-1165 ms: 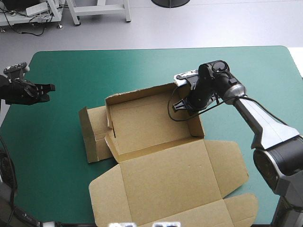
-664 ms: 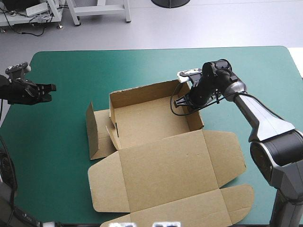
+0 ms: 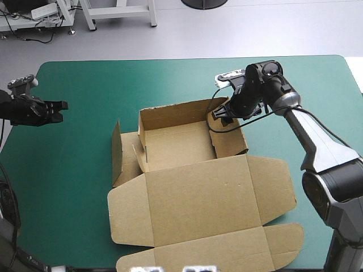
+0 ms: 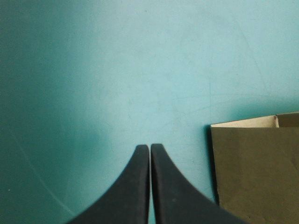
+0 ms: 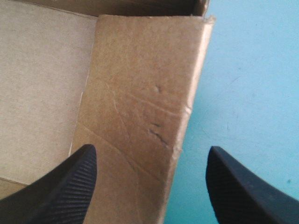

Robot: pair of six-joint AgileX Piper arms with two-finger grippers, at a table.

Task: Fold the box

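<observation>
Brown box (image 5: 135, 84) edge stands between spread fingers (image 5: 60, 186) of the right hand (image 5: 150, 150).

The box (image 3: 195, 195) lies in the middle of the table (image 3: 85, 73). Its tray (image 3: 178, 143) is on the far side, and the lid (image 3: 232, 187) lies flat on the near side of it. A flap (image 3: 116, 152) stands upright, left of the tray. The right gripper (image 3: 218, 116) is above the tray's right wall (image 5: 140, 102), with one finger over the inside and the other over the table outside. The left gripper (image 3: 59, 105) is near the table's left edge, well apart from the box.
</observation>
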